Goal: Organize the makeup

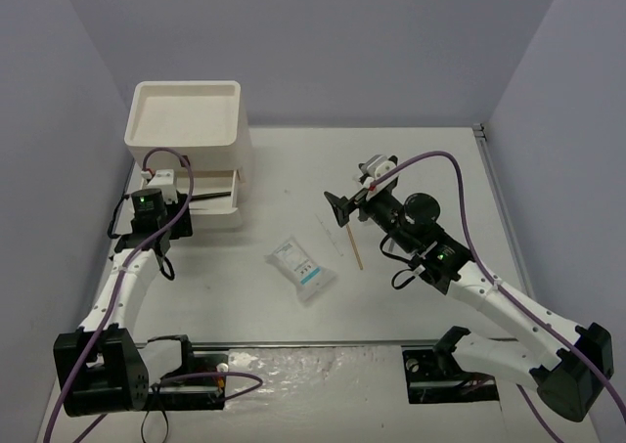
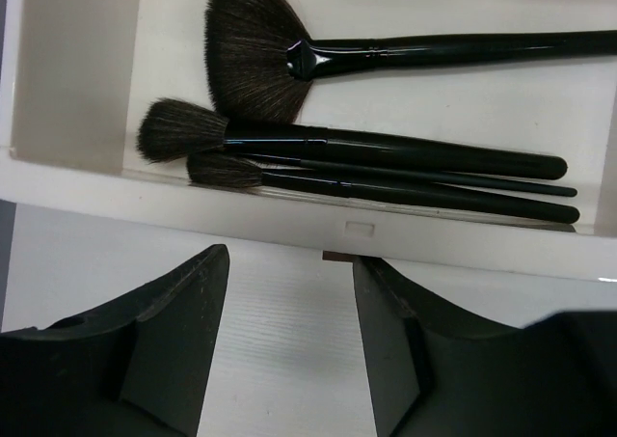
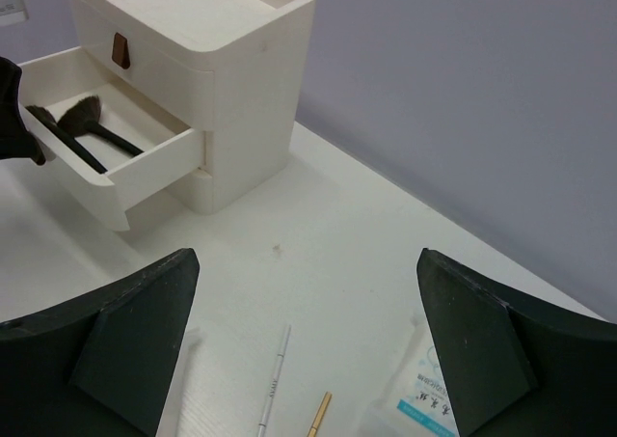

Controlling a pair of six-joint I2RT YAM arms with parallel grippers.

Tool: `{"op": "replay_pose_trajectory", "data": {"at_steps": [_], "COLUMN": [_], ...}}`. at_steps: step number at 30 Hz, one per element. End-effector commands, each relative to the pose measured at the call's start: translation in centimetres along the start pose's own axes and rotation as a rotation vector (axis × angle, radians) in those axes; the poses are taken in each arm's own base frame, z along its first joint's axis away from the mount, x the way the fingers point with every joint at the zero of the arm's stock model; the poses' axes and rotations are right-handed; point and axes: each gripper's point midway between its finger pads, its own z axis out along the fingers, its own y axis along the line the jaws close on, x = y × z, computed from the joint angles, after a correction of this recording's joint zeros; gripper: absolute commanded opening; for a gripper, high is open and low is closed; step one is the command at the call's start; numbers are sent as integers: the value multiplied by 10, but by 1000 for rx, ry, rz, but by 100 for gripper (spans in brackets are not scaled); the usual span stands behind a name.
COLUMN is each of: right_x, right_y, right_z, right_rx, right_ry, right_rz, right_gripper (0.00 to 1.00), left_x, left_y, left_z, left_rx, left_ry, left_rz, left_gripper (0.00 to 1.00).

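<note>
While the left gripper (image 2: 289, 263) hangs half-spread and empty before the open drawer (image 2: 193, 210) at the table's (image 1: 411, 159) far-left corner, black brushes (image 2: 386, 152) and a fan brush (image 2: 260, 51) lie inside. The right gripper (image 3: 307, 263) gapes wide and empty near the wooden stick (image 1: 352, 247) and white packet (image 1: 301, 267), mid-table.

A robot lab test cell is indicated. A white table (image 1: 235, 287) is boxed in by plain grey-violet panels (image 1: 323, 42). The left arm (image 1: 122, 288) and right arm (image 1: 509, 306) are bolted at its near edge, and purple cables (image 1: 440, 154) are run exposed.
</note>
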Motion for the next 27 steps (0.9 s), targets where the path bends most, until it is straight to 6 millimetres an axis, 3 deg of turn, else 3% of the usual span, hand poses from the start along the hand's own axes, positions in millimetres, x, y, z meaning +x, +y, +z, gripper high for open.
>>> {"op": "replay_pose_trajectory", "data": {"at_steps": [1,14,27], "right_x": [-29,-16,-10], "right_y": [-8,-5,-6], "right_z": [0,4,5], "right_rx": [37,33,40], "right_ry": [-99,-68,-53], "right_rz": [25,25,24], "right_gripper": [94,94,94], "left_x": [-42,-55,-51], "left_y": [-13,-29,-36], "left_z": [7,7,-3], "left_rx": [83,166,179], "left_ry": [-151,-191,-184], "left_rz": [25,-12,-38], "left_gripper": [47,46,47]}}
